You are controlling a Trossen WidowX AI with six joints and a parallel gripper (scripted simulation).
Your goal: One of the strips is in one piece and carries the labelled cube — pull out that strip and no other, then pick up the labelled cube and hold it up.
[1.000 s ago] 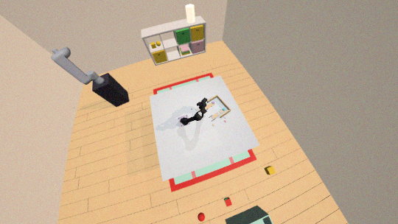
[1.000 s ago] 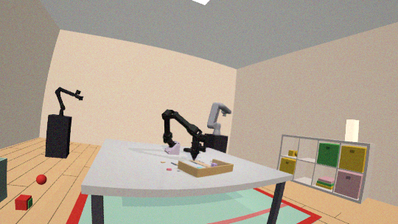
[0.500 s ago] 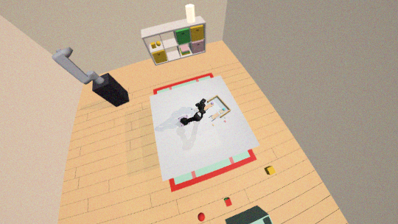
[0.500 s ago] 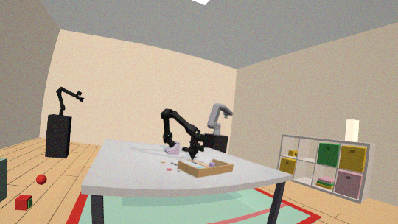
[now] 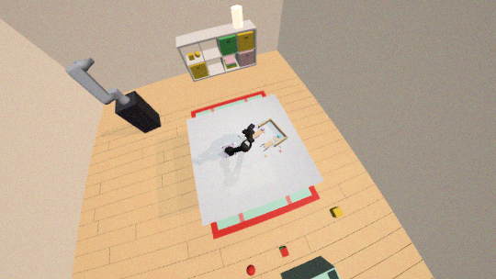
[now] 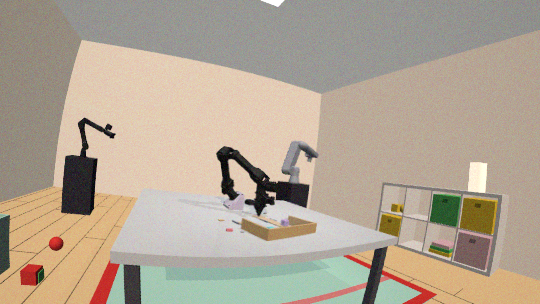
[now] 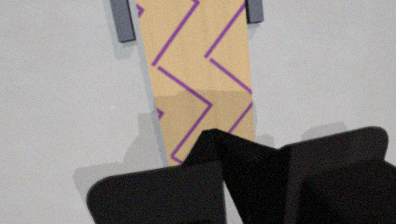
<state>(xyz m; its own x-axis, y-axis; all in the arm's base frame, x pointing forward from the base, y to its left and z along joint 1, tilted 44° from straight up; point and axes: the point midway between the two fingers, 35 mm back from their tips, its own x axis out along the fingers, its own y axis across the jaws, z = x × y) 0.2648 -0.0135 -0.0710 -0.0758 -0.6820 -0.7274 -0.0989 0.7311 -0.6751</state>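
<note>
My gripper (image 5: 253, 138) (image 6: 259, 214) (image 7: 209, 136) is shut with nothing gripped between its fingers; its tips are at the top of the near part of a wooden strip (image 5: 258, 134) (image 7: 200, 80) with purple zigzag lines. A purple cube (image 5: 263, 129) (image 6: 284, 222) is at that strip's far end, by the tray. A second pale strip (image 5: 268, 145) lies beside it, with a teal cube (image 5: 278, 136) (image 6: 270, 228) at its far end. No label can be read on either cube. The wrist view shows only part of the first strip and neither cube.
A wooden-walled tray (image 5: 281, 141) (image 6: 292, 233) surrounds the strips' far ends. Two grey rails (image 7: 123, 21) (image 7: 254, 11) flank the zigzag strip. Small pieces, one of them red (image 5: 280, 150) (image 6: 229, 230), lie on the table (image 5: 239, 193) (image 6: 175, 240) near the tray.
</note>
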